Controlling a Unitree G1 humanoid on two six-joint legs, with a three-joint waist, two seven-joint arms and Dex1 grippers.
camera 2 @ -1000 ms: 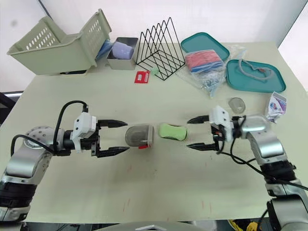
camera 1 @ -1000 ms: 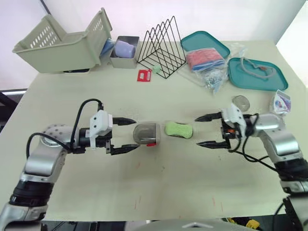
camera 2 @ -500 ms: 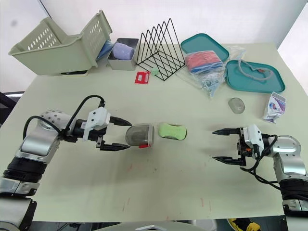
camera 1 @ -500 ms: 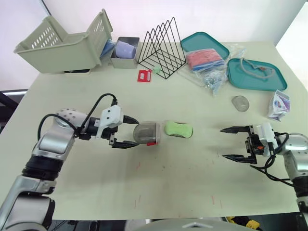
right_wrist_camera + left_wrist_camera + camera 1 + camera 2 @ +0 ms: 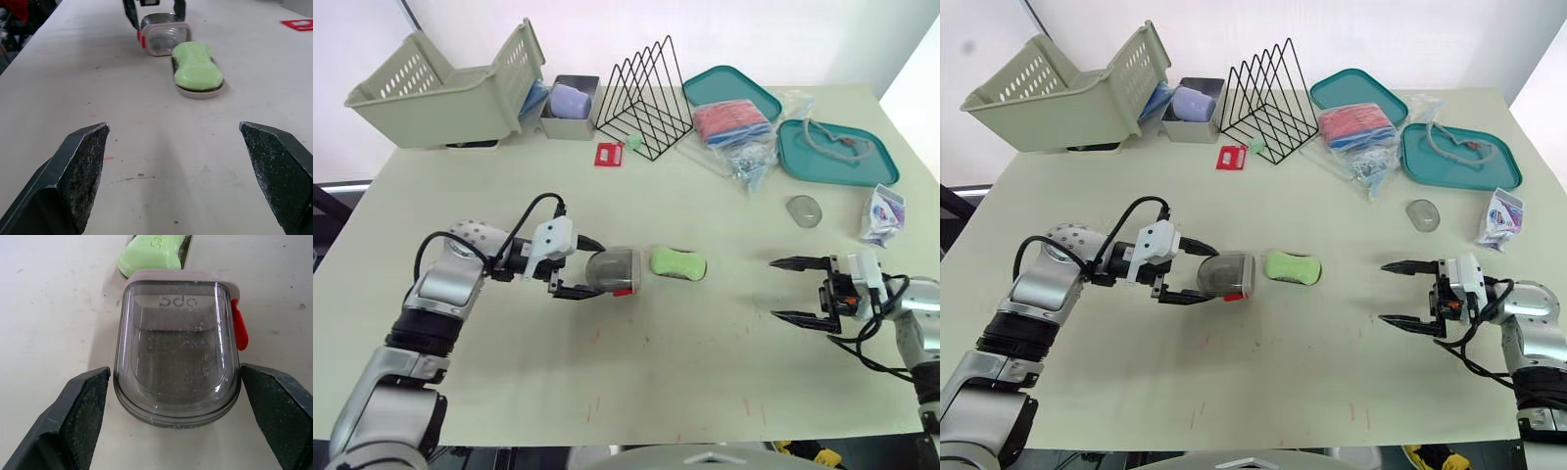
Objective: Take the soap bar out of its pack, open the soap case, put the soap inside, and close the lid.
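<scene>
1. Pale tabletop (image 5: 636,382), clutter along the far edge, bare in the middle.
2. Left gripper (image 5: 595,269): jaws spread wide, straddling the smoky clear soap case lid (image 5: 178,357). One finger sits on each flank; I cannot tell if they touch it.
3. Lid stands on its edge, dome toward the left gripper and open side facing away. Its red latch (image 5: 239,330) is on the side.
4. Green soap bar (image 5: 677,262) is just beyond the lid from the left gripper, lying on the case base (image 5: 200,93). The base lies just clear of the lid rim.
5. Right gripper (image 5: 773,289): released, fingers (image 5: 80,166) wide apart and holding nothing. It points at the soap but is well apart from it, with bare table between.
6. Near the right gripper on its far side: soap pack (image 5: 883,213) and a small clear oval dish (image 5: 804,211).
7. Far beyond both grippers: teal tray (image 5: 837,152), second teal tray (image 5: 729,88), plastic bag (image 5: 734,132), wire file rack (image 5: 644,98), red card (image 5: 606,154), metal tin (image 5: 570,108), slatted basket (image 5: 445,88).
8. Nothing lies between the left gripper and the case.
</scene>
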